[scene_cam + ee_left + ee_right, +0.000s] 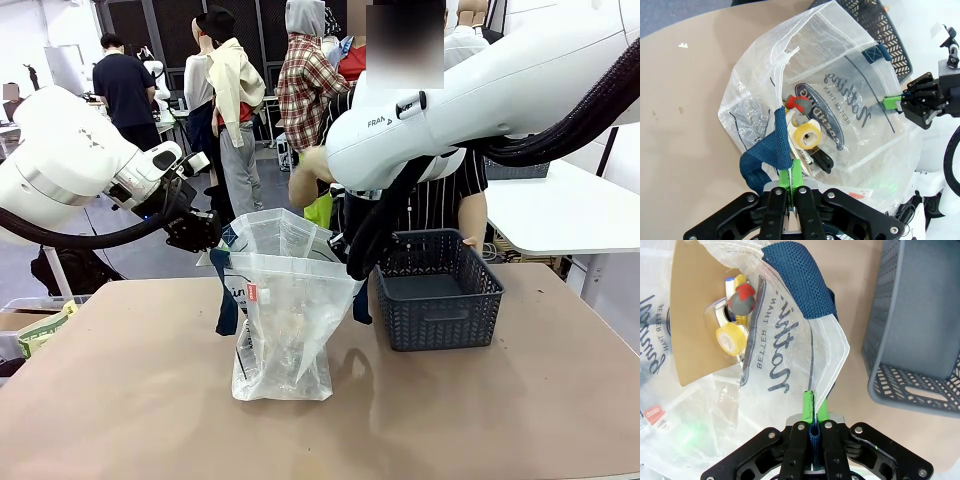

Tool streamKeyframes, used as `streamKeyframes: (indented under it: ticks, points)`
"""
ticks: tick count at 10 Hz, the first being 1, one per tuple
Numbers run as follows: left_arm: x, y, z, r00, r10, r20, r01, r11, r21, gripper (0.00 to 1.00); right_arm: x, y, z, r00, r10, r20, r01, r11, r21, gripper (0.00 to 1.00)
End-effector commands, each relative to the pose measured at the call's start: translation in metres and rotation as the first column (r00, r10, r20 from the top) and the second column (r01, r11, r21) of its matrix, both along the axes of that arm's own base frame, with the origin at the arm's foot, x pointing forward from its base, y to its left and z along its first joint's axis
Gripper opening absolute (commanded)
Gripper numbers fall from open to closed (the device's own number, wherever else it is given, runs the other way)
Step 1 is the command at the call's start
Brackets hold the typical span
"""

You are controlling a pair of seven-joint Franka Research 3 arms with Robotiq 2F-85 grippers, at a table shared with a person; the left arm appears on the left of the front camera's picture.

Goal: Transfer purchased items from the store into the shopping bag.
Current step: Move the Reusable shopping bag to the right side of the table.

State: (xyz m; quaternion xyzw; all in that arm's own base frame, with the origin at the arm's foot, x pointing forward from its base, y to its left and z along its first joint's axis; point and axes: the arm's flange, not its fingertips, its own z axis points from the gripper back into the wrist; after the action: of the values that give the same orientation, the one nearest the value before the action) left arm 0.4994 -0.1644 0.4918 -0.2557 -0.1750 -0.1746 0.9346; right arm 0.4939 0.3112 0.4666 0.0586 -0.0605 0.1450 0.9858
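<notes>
Translucent white plastic, crinkled and printed with a round dark logo, makes up the shopping bag [285,310], which stands upright on the brown worktop [120,400] with its mouth pulled wide between the two arms. From the front, the left end effector [205,234] holds the bag's near-left rim where a navy strap handle [226,300] hangs down. In the left wrist view that end effector [790,178] has its green pads pressed together on the navy strap and the plastic edge. The right end effector [814,409] is likewise clamped, with a strip of navy strap and the bag's rim pinched between its green pads. It also shows across the bag's mouth in the left wrist view [893,101]. Down inside the bag lie small goods: a yellow tape roll [807,137], a red and grey piece [798,103] and something black beside them that I cannot make out. Just right of the bag stands the dark grey-blue lattice basket [440,318], its near corner close to the bag's side. A person in a striped shirt stands behind the basket, one hand [471,240] at its far rim.
</notes>
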Motion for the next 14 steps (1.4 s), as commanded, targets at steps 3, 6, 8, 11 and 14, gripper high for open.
streamKeyframes:
  ticks: [3,6,8,11,14]
  points:
    - [0.0,0.002,0.002,1.0,0.001,0.007,-0.001,1.0,0.0,0.0,-0.003,-0.002,-0.001,1.0,-0.005,-0.006,0.005,1.0,0.009,0.0]
    - [0.0,0.002,0.002,1.0,0.001,0.007,-0.001,1.0,0.0,0.0,-0.003,-0.002,-0.001,1.0,-0.005,-0.006,0.005,1.0,0.009,0.0]
    - [0.0,0.002,0.002,1.0,0.001,0.007,-0.001,1.0,0.0,0.0,-0.003,-0.002,-0.001,1.0,-0.005,-0.006,0.005,1.0,0.009,0.0]
    - [0.0,0.0,0.0,1.0,0.0,0.0,0.0,1.0,0.0,0.0,0.0,0.0,0.0,1.0,0.0,0.0,0.0,1.0,0.0,0.0]
    - [-0.006,-0.005,-0.008,0.999,0.0,0.038,0.006,0.987,-0.16,0.0,0.004,0.027,0.01,0.996,0.091,0.025,-0.093,0.992,0.08,0.0]
